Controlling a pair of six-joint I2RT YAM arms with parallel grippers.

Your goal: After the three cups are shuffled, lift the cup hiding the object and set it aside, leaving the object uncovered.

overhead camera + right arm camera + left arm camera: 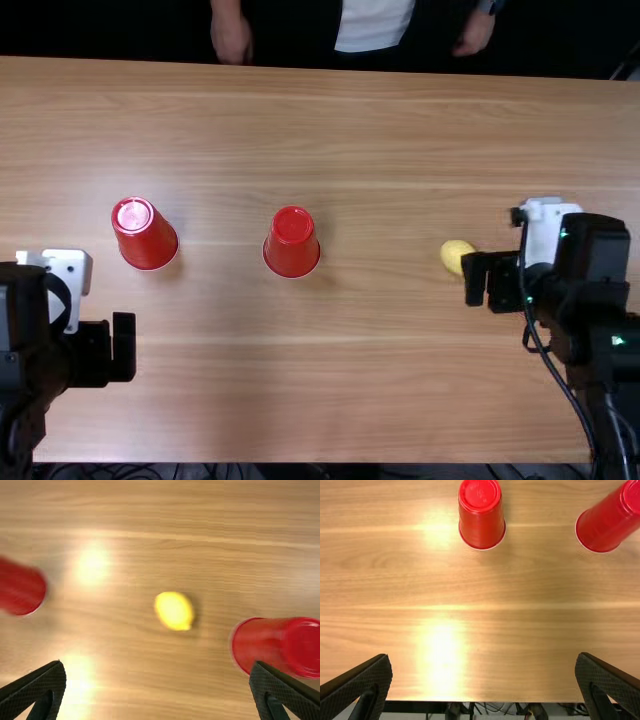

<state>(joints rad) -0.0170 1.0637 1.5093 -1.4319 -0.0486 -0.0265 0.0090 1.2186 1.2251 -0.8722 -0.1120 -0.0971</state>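
Note:
Two red cups stand upside down on the table: one at the left (145, 233) (481, 512), one in the middle (292, 242) (610, 517) (20, 592). A small yellow lemon (457, 256) (174, 611) lies uncovered on the wood at the right. My right gripper (485, 280) (157, 663) is open just beside it, holding nothing. A third red cup (280, 645) rests near the right finger, apart from the lemon; I cannot tell whether it stands or lies on its side. My left gripper (118, 348) (481, 656) is open, near the front edge in front of the left cup.
The table's near edge (480, 701) runs close behind the left gripper's fingers, with cables below it. The right arm's white camera mount (545, 215) sits above the spot where the third cup rests.

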